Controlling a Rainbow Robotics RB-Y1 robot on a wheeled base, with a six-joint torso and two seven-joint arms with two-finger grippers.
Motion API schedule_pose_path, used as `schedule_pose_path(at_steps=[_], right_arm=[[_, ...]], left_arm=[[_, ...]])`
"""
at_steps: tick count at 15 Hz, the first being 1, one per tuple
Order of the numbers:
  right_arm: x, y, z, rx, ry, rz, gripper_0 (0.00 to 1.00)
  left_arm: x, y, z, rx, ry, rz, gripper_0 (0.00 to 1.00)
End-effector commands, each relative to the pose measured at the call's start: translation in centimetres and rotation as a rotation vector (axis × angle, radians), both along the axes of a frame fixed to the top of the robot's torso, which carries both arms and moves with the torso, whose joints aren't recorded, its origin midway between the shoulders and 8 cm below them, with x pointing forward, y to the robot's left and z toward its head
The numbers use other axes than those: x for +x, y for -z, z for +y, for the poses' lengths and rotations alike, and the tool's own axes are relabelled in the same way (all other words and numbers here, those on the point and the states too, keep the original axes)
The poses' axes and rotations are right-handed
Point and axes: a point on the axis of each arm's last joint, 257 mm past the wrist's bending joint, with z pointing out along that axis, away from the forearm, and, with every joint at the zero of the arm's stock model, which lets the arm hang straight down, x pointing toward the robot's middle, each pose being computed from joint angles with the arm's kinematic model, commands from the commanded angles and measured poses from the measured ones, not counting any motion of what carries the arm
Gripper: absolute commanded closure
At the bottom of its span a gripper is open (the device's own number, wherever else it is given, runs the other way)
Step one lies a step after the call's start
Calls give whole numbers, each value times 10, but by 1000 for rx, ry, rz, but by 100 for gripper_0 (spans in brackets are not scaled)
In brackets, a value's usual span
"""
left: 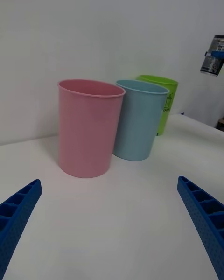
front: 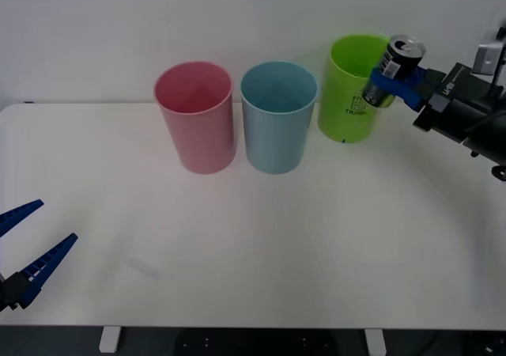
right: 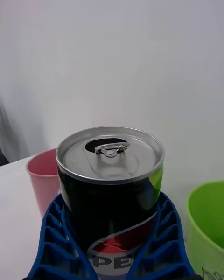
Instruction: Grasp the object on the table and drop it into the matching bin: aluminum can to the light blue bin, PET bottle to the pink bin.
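Note:
My right gripper (front: 393,81) is shut on the aluminum can (front: 393,70), a small dark can with a silver lid, and holds it in the air beside the lime green bin (front: 354,95) at the back right. In the right wrist view the can (right: 111,186) sits upright between the blue fingers (right: 53,242). The light blue bin (front: 278,126) stands at the back centre of the table (front: 253,245), with the pink bin (front: 196,117) to its left. My left gripper (front: 24,245) waits open at the table's front left corner.
The three bins stand in a row along the back of the white table, seen from the left wrist as pink bin (left: 88,126), light blue bin (left: 139,119) and lime green bin (left: 163,102). A white wall rises behind them.

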Motion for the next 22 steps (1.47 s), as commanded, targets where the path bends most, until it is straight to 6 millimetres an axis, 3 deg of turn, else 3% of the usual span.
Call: schedule_pose_path(at_steps=[1,7,12,17,22], right_arm=[[10,-11,18,0,-4,-13,100],[33,-20,70,-9,-2,3,100],[71,-16,110,-30,-14,47,100],[102,-5,134,-39,7,97,100],[111,2,155,-42,13,118,100]], left_arm=[[0,0,0,0,0,0,0],[0,0,0,0,0,0,0],[0,0,0,0,0,0,0],[0,0,0,0,0,0,0],[0,0,0,0,0,0,0]])
